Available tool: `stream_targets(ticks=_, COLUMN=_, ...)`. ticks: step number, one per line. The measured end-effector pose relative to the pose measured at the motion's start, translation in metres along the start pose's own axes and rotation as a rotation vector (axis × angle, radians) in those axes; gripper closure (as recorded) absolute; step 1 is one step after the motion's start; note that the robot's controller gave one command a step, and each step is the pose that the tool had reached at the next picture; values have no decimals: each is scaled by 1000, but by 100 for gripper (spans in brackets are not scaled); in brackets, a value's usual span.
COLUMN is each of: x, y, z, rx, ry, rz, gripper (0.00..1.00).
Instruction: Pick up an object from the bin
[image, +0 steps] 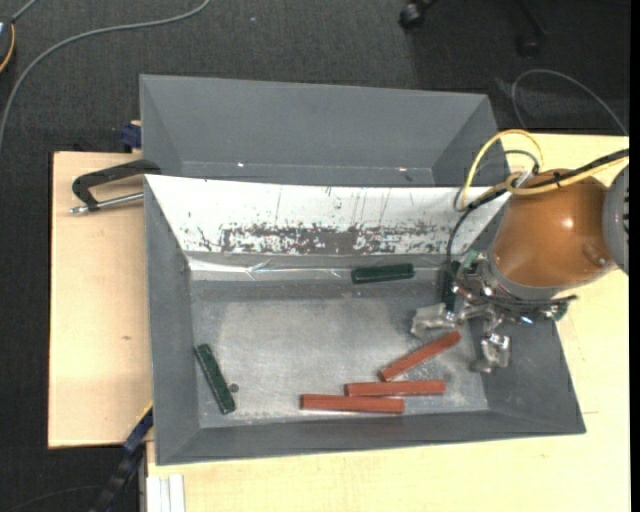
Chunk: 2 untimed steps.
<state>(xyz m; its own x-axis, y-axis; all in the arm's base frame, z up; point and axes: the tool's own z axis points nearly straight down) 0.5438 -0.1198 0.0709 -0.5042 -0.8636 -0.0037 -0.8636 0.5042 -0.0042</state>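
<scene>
My gripper (462, 337) hangs low at the right side of the bin, open, with one metal fingertip (431, 322) to the left and the other (492, 351) to the right. A red-brown flat stick (418, 358) lies tilted on the floor, and its upper end reaches up between the two fingertips. Whether the fingers touch it I cannot tell. Two more red-brown sticks lie just in front, both about the same length, near the front wall.
A dark green bar (382, 272) lies along the foot of the back wall, left of the gripper. Another dark green bar (214, 378) lies tilted in the front left corner. The arm's orange cover and cables sit above the gripper by the right wall.
</scene>
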Motion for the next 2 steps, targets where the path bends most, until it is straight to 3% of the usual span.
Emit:
stream_targets(ticks=1, x=7, y=33, z=0, rx=-6, ry=2, rz=-86, gripper=0)
stream_targets(ticks=2, x=6, y=29, z=-1, rx=5, ry=-3, rz=-83, gripper=100)
